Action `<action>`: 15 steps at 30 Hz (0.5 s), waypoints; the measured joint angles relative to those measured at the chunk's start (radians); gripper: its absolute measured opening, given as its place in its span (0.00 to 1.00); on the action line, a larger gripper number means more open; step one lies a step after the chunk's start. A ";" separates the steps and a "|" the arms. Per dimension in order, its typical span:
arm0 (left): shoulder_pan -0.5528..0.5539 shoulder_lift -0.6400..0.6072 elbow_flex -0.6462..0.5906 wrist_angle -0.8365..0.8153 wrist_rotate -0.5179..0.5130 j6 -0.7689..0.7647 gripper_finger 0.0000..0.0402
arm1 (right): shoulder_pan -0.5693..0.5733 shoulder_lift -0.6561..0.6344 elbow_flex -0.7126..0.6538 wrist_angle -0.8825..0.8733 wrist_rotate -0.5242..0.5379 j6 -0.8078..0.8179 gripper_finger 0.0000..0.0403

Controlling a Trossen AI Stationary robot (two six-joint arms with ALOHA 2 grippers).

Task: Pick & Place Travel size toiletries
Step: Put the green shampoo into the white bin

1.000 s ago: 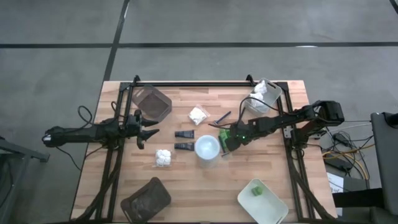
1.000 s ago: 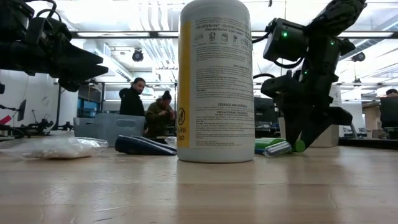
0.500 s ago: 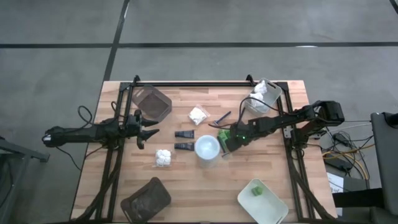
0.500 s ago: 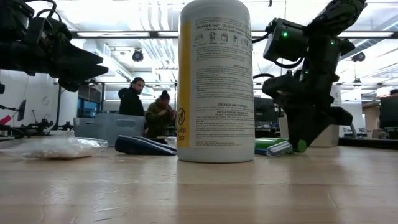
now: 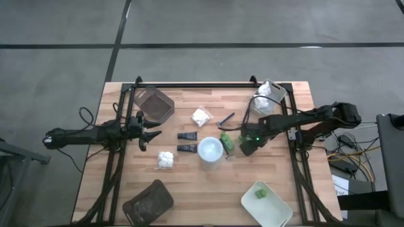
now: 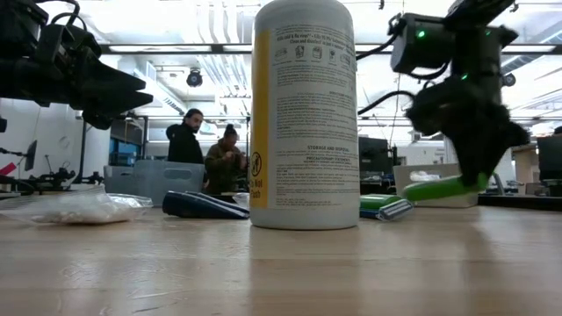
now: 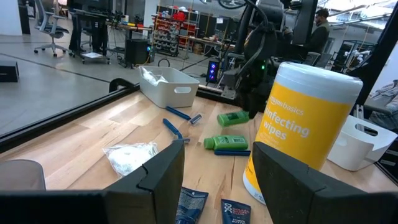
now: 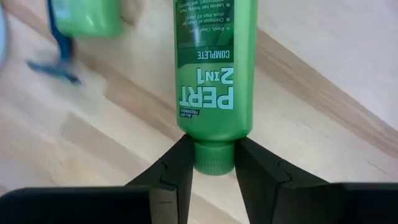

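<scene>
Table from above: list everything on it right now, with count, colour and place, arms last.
Wipes canister: one, yellow with white lid, centre.
Green bottles: two; one held off the table by its cap, one lying right of the canister.
White packets: two, one rear centre, one left of the canister.
Dark tubes: two, between the packets.
Razor: at least one, blue, rear centre.
Brown trays: two, rear left, front left.
White trays: two, rear right, front right.
Left gripper: open, idle at left.
Right gripper: shut on bottle cap.
</scene>
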 joint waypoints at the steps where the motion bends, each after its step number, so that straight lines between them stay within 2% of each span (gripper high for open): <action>1: 0.000 0.000 0.000 0.000 0.000 0.000 0.49 | 0.000 -0.016 0.001 -0.032 -0.013 -0.005 0.24; 7: 0.000 0.000 0.000 0.000 0.000 0.000 0.49 | 0.001 -0.059 -0.001 -0.232 -0.218 -0.099 0.24; 15: 0.000 0.000 0.000 0.000 0.000 0.000 0.49 | 0.001 -0.071 0.015 -0.427 -0.390 -0.232 0.24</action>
